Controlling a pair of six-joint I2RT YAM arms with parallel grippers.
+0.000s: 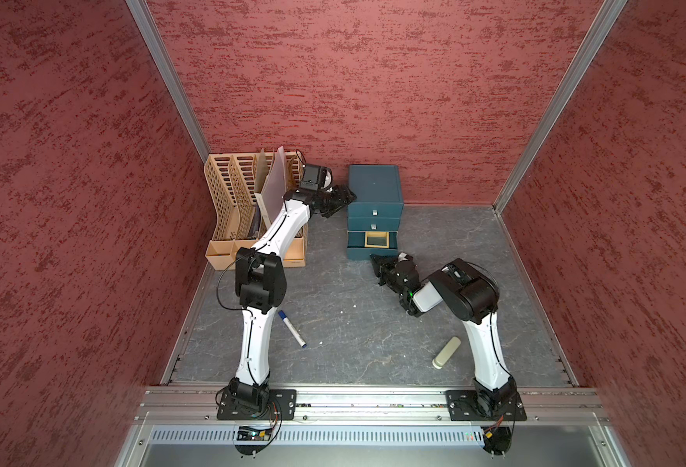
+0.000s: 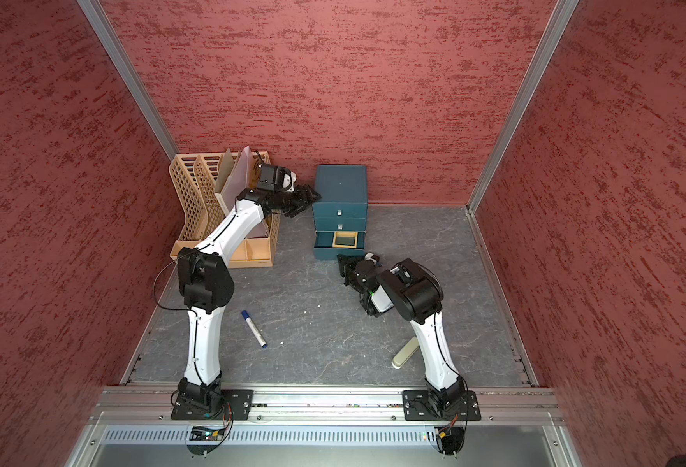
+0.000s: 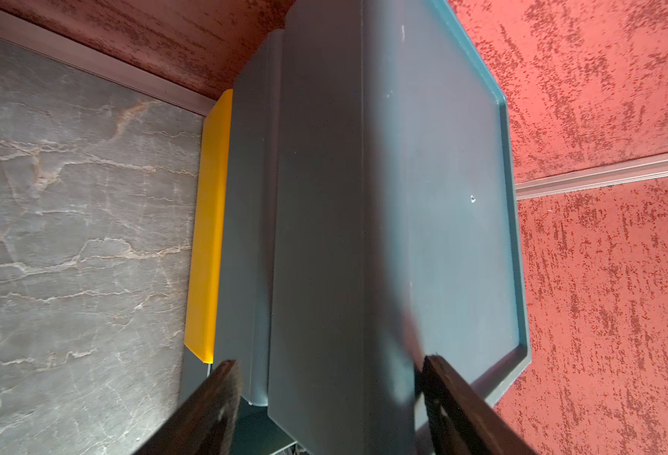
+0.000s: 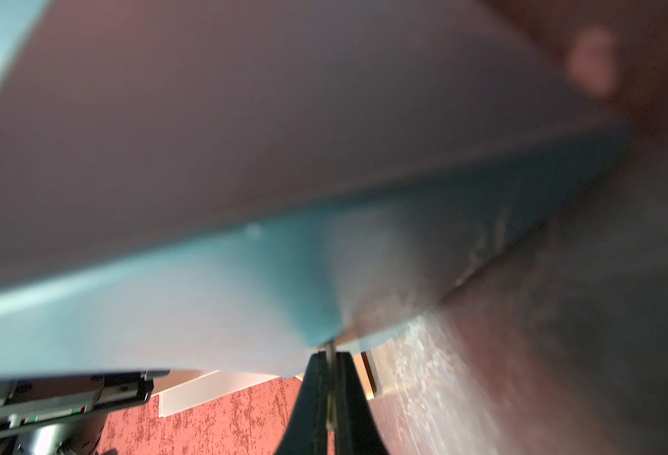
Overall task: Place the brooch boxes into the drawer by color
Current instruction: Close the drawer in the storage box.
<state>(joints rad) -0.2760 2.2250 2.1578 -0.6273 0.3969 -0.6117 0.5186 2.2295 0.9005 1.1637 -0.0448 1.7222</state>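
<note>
Three red textured walls point(image 1: 373, 81) close in a grey stone-look table point(image 1: 353, 331). The left arm point(image 1: 254, 347) rises from its near-left base, bends at a raised elbow and reaches far and right across the rack's right side. The right arm point(image 1: 485, 356) climbs from the near-right base, folds at the elbow and points its wrist low and far-left.

A tan slotted file rack point(image 1: 228, 202) stands in the far-left corner; the small print on its near face is too small to read. Right of it, against the far wall, sits the dark teal chest point(image 1: 375, 184), unmarked on top. Its bottom drawer point(image 1: 355, 241) is pulled out toward the near side, and one tan-yellow brooch box point(image 1: 377, 239) lies flat inside, right of the drawer's middle.

The left gripper point(image 1: 343, 199) is at the chest's upper left edge, jaws spread wide to either side of that edge; I cannot tell whether they touch it. The right gripper point(image 1: 375, 260) is at the open drawer's front, jaws pressed together on a thin pale tab point(image 4: 330, 356).

A blue-capped marker point(image 1: 292, 328) lies near the left arm, and a pale green cylinder point(image 1: 446, 352) lies beside the right arm.
</note>
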